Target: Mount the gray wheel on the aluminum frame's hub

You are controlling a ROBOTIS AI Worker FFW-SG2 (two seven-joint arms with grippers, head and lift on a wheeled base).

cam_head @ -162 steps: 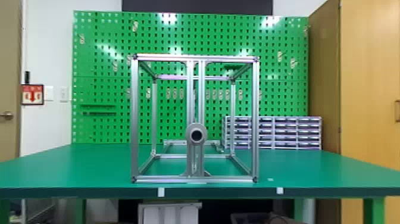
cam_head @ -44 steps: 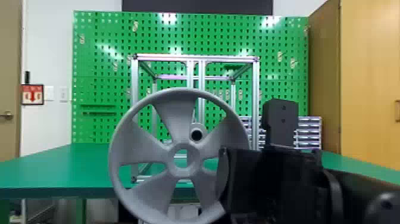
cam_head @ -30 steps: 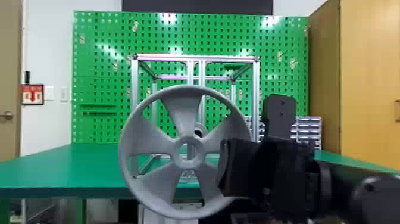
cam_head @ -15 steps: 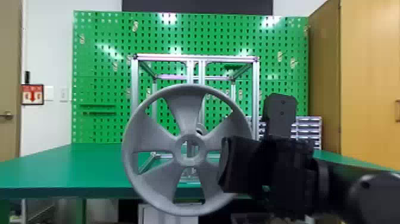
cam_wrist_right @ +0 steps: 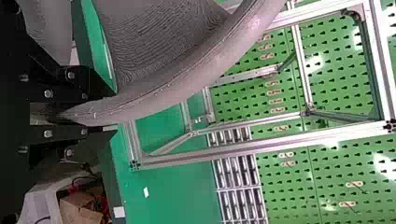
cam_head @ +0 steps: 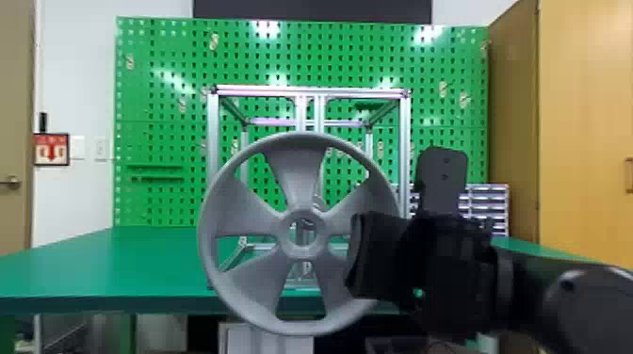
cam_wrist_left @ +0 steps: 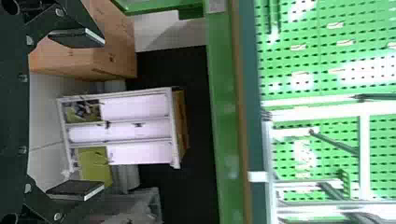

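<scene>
In the head view my right gripper (cam_head: 377, 256) holds the gray wheel (cam_head: 301, 172) by its right side, upright and face-on in front of the aluminum frame (cam_head: 214, 141). The frame's hub (cam_head: 319, 203) is mostly hidden behind the wheel, a bit of it visible just above and right of the wheel's center hole. The right wrist view has the right gripper (cam_wrist_right: 100, 112) shut on the rim of the wheel (cam_wrist_right: 173, 88), with the frame (cam_wrist_right: 243, 149) beyond. In the left wrist view the left gripper (cam_wrist_left: 77, 114) is open with nothing between its fingers, facing the table's edge; the frame (cam_wrist_left: 268, 158) stands beyond.
The frame stands on the green table (cam_head: 103, 268), near its front edge. Behind rise a green pegboard (cam_head: 160, 108) and a drawer organizer (cam_head: 487, 202) at the right. A white shelf unit (cam_wrist_left: 173, 126) appears in the left wrist view.
The right arm has come in from the right with the wheel since the earliest frame. Over the last second and a half the wheel moved slightly right, covering more of the hub; lately it shifts very little.
</scene>
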